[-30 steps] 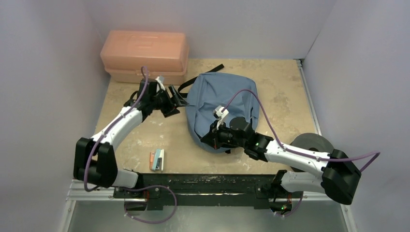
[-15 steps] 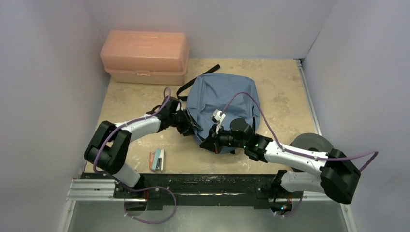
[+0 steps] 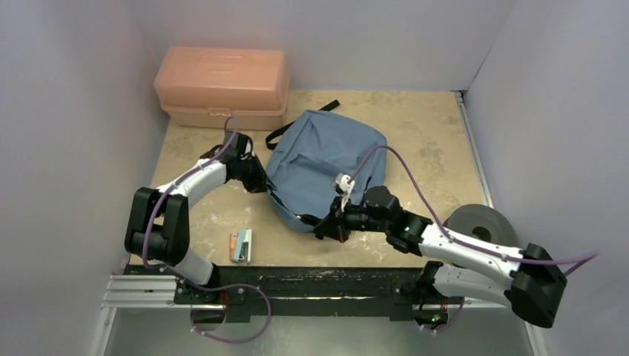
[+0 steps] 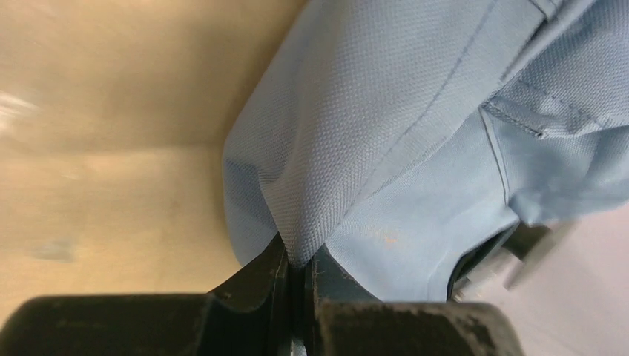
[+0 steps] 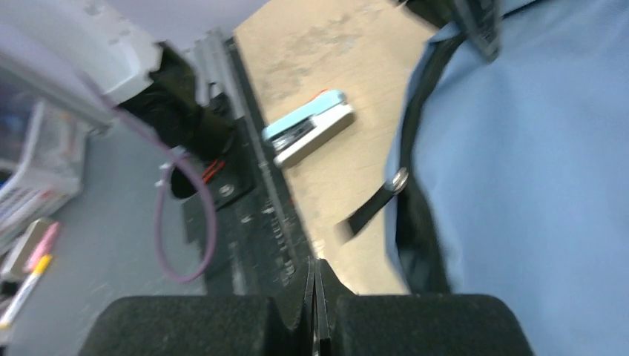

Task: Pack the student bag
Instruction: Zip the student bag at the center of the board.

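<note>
Overhead: the student bag [image 3: 326, 159] lies mid-table, long axis running from the arms toward the back wall, its dark-lined mouth apparently facing near-left. The left gripper [image 3: 261, 185] is at its left edge, the right gripper [image 3: 320, 226] at its near rim. Left wrist: jaws clamped on a fold of blue fabric. Right wrist: jaws pressed together (nothing visible between them). Opening the mouth seems the step in hand; next, its edges need drawing apart.

A mottled tan table [image 3: 430, 141] was seen to be laid with a salmon-pink box [image 3: 222, 85] at its far left, the student bag [image 3: 326, 159] in the middle, a small teal-and-white item [image 3: 241, 245] near left, and a grey round object [image 3: 478, 220] near right.
</note>
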Robot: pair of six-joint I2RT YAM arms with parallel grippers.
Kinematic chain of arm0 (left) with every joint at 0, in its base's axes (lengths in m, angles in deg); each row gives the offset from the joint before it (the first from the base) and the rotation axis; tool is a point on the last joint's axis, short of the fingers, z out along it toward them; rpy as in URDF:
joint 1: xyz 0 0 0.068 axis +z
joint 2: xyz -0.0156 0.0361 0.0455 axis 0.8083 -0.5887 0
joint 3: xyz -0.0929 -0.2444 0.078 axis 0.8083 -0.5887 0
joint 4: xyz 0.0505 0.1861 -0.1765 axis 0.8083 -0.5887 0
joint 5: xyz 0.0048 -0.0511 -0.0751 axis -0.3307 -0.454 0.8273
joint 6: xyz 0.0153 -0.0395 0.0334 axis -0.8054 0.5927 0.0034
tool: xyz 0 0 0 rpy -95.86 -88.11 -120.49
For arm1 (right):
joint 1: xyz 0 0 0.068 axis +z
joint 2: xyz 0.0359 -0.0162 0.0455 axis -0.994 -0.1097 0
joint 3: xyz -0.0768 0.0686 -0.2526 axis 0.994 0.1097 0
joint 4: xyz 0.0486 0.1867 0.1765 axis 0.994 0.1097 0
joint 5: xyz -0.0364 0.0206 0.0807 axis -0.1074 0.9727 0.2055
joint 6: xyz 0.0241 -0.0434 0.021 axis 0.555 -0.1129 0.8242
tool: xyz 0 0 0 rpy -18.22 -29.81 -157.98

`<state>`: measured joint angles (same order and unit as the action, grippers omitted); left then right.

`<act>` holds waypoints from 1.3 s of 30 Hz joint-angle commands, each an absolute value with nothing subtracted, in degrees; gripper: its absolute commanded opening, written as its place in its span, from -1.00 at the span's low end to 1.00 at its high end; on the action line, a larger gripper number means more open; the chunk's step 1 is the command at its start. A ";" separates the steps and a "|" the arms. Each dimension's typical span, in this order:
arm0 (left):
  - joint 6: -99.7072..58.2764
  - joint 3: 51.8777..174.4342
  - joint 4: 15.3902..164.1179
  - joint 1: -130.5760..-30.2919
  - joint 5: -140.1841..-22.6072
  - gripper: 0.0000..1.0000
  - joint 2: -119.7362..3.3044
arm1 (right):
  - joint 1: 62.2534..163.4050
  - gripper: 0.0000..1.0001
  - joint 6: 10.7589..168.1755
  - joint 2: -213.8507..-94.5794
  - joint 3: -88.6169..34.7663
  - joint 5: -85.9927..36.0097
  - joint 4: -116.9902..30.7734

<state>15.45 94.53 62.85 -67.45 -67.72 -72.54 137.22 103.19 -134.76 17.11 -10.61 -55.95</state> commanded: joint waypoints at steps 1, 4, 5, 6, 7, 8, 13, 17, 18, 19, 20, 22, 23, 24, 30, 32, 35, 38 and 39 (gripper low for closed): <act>4.73 100.46 57.54 -63.77 -82.80 -1.00 -71.26 | 138.15 -1.00 104.73 -124.71 18.80 -7.00 -46.26; 4.75 100.37 57.98 -62.55 -82.82 -1.00 -70.64 | 137.98 -1.00 108.03 -121.65 18.41 -17.58 -37.02; 4.91 100.20 58.16 -62.41 -83.18 -1.00 -70.17 | 138.01 -1.00 111.04 -121.42 18.03 -23.45 -33.93; 4.92 99.98 58.27 -62.38 -83.05 -1.00 -69.63 | 138.02 -1.00 114.44 -121.25 17.79 -28.13 -30.84; 5.10 99.71 58.41 -62.37 -82.84 -1.00 -68.93 | 138.02 -1.00 117.26 -121.14 17.55 -33.75 -27.81; 5.34 99.00 58.89 -62.37 -81.63 -1.00 -68.23 | 138.02 -1.00 117.98 -121.23 17.61 -34.51 -27.73; 7.55 96.23 62.06 -62.37 -75.25 -1.00 -66.24 | 138.02 -0.43 116.57 -130.98 9.40 -23.33 -35.85; 9.38 94.76 64.19 -62.37 -71.91 -1.00 -65.70 | 138.11 -0.04 124.63 -141.00 2.74 -13.22 -40.05; 9.44 94.53 64.29 -62.39 -71.85 -1.00 -65.69 | 138.06 0.00 127.44 -143.15 1.99 -11.29 -41.97; 9.53 94.20 64.77 -62.37 -71.81 -1.00 -65.58 | 138.10 0.04 130.23 -144.77 1.88 -10.19 -44.30; 9.65 93.65 65.33 -62.37 -71.61 -1.00 -65.46 | 138.18 0.12 132.94 -145.91 2.62 -10.25 -47.70; 10.22 92.71 66.55 -62.37 -71.27 -1.00 -65.38 | 138.18 0.15 135.45 -148.48 3.42 -11.95 -52.43; 10.44 92.36 67.11 -62.37 -70.92 -1.00 -65.49 | 138.15 0.14 136.32 -149.71 3.16 -12.75 -53.39; 10.61 92.10 67.42 -62.37 -70.59 -1.00 -65.63 | 138.17 0.10 137.23 -151.16 2.88 -12.84 -54.58; 10.55 91.90 67.51 -62.37 -69.95 -1.00 -65.96 | 139.27 0.01 138.28 -155.66 2.68 -16.06 -54.53; 10.78 91.51 68.04 -62.37 -69.65 -1.00 -65.79 | 139.34 0.03 137.09 -156.62 2.86 -17.87 -54.36; 11.17 91.09 68.64 -62.37 -69.15 -1.00 -65.78 | 139.54 0.03 135.14 -159.49 1.63 -18.87 -53.21; 11.14 91.15 68.62 -62.37 -68.76 -1.00 -65.82 | 139.68 -0.07 134.08 -160.92 1.17 -19.31 -53.63; 11.08 91.22 68.63 -62.37 -68.68 -1.00 -65.83 | 139.76 -0.10 133.40 -161.39 0.93 -19.48 -53.48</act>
<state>9.75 90.94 64.14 -62.56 -71.68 -67.45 139.32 135.82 -160.14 3.65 -16.73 -52.28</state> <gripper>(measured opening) 0.043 0.474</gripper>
